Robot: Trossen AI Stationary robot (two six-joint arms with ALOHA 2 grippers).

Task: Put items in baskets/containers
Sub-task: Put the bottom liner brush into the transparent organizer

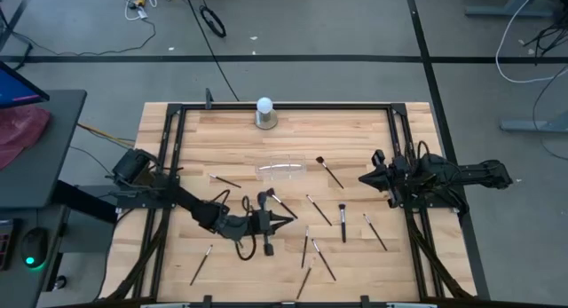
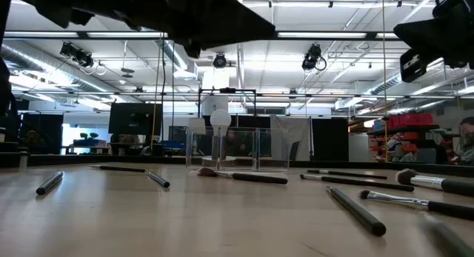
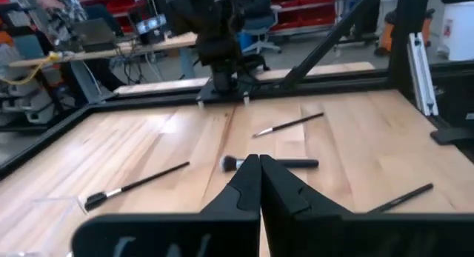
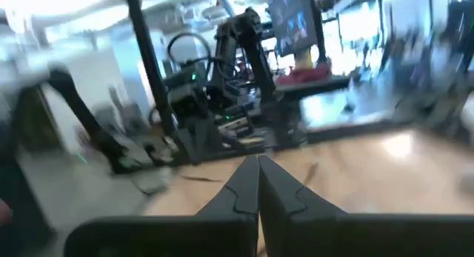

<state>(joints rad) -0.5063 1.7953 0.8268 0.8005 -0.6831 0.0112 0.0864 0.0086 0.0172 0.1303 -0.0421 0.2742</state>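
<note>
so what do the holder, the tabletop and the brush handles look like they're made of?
Holder: clear hard plastic, probably acrylic; the room shows straight through its walls.
Tabletop: pale wood planks, matte; grain and seams visible.
Brush handles: dark and smooth, maybe plastic or lacquered wood, cannot tell which. Some have shiny, likely metal, ferrules.

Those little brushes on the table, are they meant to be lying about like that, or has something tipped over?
Nothing looks tipped or broken. The brushes lie scattered across the wood, while the clear holder stands upright.
</note>
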